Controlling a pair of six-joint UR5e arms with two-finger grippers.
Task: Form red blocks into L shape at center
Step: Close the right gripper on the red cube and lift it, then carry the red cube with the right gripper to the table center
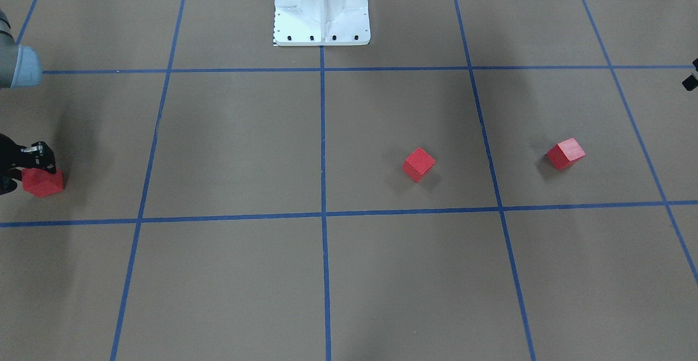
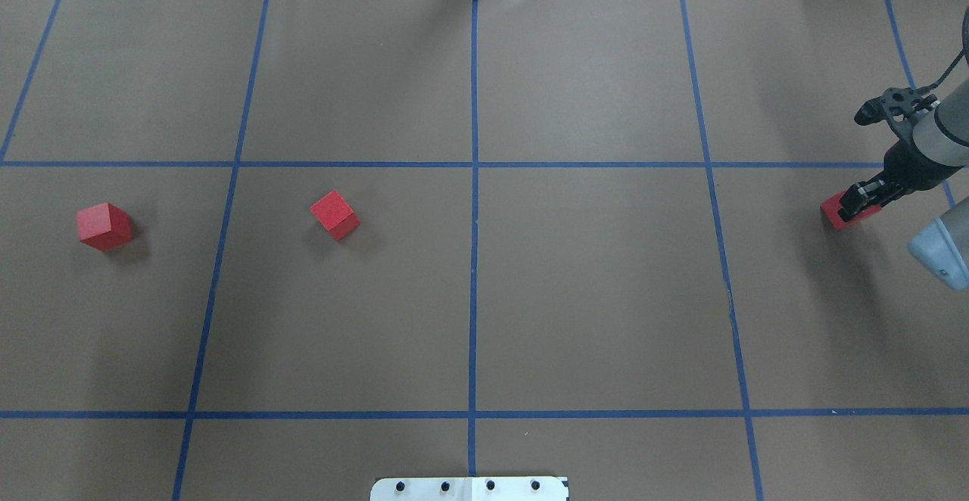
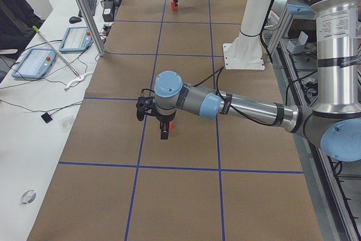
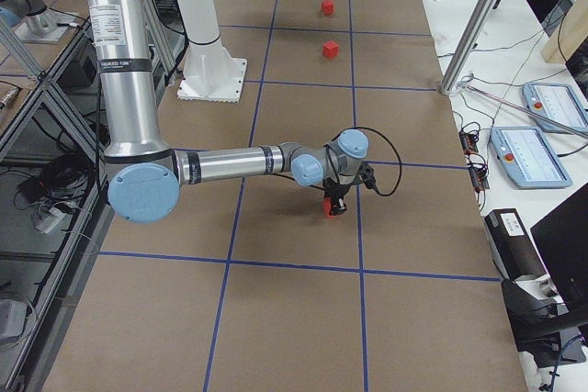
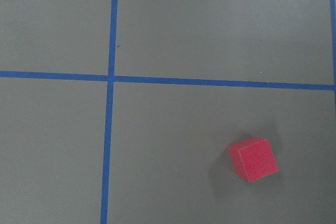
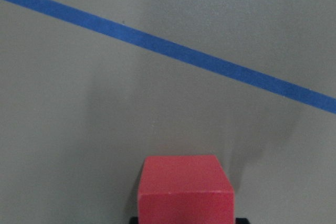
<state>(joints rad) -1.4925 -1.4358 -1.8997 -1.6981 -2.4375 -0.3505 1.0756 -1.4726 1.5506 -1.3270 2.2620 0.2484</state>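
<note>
The right gripper [image 2: 852,206] is low over the brown table. Its two fingers are pressed on a held red block [image 2: 833,213] that sits between the fingertips. Whether the cube rests on the surface or is just off it cannot be told. The gripper is in the outer square of the middle row, on the robot's right.

From the gripper, the center [image 2: 492,289], the bare floor around the middle blue tape line [image 2: 473,297], lies well off toward the robot's left, past one other tape line. Beyond that middle line sit the nearer loose block [image 2: 335,215] and, well apart from it and farthest from the gripper, the farther loose block [image 2: 104,226]. Both are turned at an angle to the grid.

The left gripper [image 3: 163,134] hangs above that side of the table. Whether its fingers are spread or closed cannot be told.

The step in hand looks like the first pickup, as no cube is at the center yet. The next move likely calls for raising the cube, carrying it leftward to the middle line, and setting it down square to the tape so the other two can butt against it.
</note>
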